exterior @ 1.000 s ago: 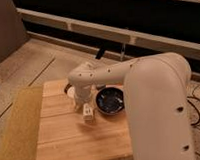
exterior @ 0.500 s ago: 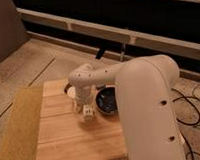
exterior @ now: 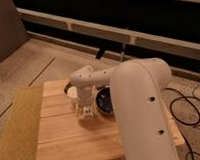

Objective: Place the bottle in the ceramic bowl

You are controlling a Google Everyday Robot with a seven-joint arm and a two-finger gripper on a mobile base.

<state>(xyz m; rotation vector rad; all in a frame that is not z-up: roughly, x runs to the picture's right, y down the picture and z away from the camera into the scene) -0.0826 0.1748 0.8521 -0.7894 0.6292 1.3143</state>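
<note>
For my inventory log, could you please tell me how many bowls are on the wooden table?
1: a glossy black ceramic bowl, beside the gripper low over the wooden table; the white arm may hide others.

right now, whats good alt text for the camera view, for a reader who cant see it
A white robot arm reaches across a wooden table, its gripper pointing down just beside a glossy black ceramic bowl. A yellowish mat lies along the table's left side; the bottle cannot be made out.

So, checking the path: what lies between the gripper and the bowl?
Nothing shows in the camera view; the gripper hangs right beside the bowl.
</note>
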